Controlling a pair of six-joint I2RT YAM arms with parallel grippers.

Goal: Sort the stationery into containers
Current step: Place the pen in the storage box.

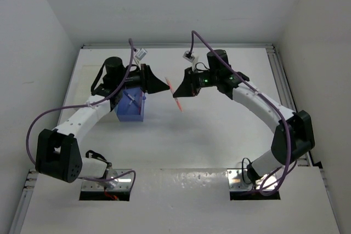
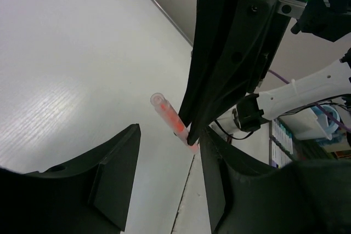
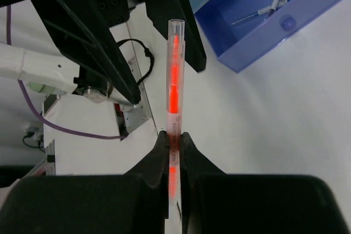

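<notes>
The right end effector (image 3: 174,138) pinches the middle of a translucent plastic pen with an orange core (image 3: 174,80) at the top view's centre. In the right wrist view its long axis runs up-frame toward the left end effector (image 2: 170,135), whose jaws stand apart, seemingly either side of the free tip; the blue translucent plastic drawer-box (image 1: 131,114) sits at the upper right.

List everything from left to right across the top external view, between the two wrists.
Blue translucent plastic drawer-box → left gripper, fingers open → thin orange-red pen → right gripper, shut on the pen.
</notes>
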